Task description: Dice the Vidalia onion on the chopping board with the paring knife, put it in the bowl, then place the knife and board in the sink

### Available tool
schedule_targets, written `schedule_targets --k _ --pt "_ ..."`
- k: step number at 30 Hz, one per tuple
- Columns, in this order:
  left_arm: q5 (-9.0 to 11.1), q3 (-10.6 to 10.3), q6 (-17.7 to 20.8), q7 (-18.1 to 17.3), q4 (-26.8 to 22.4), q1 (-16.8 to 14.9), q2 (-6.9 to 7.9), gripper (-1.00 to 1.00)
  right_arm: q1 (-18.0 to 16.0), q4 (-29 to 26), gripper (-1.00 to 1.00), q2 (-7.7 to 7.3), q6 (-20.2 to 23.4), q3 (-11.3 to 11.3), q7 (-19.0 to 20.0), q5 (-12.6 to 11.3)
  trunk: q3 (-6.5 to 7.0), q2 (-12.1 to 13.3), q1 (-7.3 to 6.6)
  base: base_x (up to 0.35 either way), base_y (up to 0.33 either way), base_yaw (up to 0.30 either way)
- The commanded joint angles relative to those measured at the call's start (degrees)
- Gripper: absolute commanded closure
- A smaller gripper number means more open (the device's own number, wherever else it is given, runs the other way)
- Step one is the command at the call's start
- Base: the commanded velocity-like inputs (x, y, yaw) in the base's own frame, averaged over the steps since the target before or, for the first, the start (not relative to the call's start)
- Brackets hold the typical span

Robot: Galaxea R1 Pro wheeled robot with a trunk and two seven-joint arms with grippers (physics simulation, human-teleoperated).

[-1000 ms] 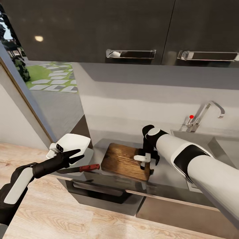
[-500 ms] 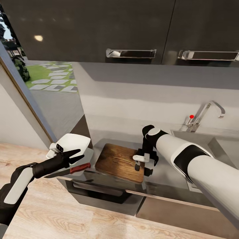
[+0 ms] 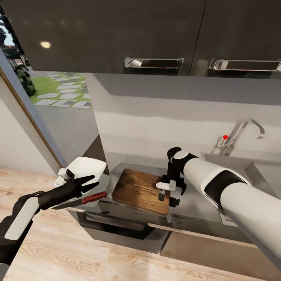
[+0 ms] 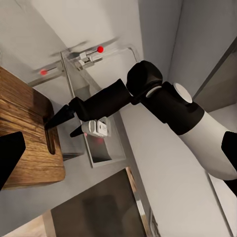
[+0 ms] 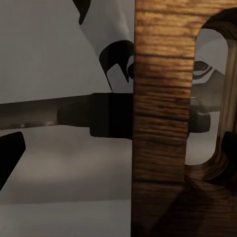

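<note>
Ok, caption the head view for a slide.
Right end effector at the chopping board's handle end; paring knife beside the left end effector.

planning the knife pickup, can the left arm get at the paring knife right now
Probably yes: the open left gripper hovers just above the paring knife, whose red handle lies bare on the countertop beside the chopping board, with nothing between them.

Left arm: extended forward and low, black forearm, left gripper with fingers parted, holding nothing visible. Right arm: white with a black band, reaching forward, wrist bent down; right gripper pointing down, fingers spread apart.
</note>
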Motion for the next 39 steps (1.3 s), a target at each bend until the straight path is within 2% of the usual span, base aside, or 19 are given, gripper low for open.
schedule_targets --k 1,39 --pt "-0.1 0.0 0.2 -0.2 0.0 0.0 0.01 -1.0 -0.1 -0.1 -1.0 0.04 0.0 0.0 0.5 -0.5 -0.11 -0.1 0.03 0.0 0.0 0.0" --pt "0.0 0.0 0.2 -0.3 -0.1 0.0 -0.05 -1.0 -0.2 0.1 -1.0 0.04 0.0 0.0 0.5 -0.5 -0.11 -0.1 0.03 0.0 0.0 0.0"
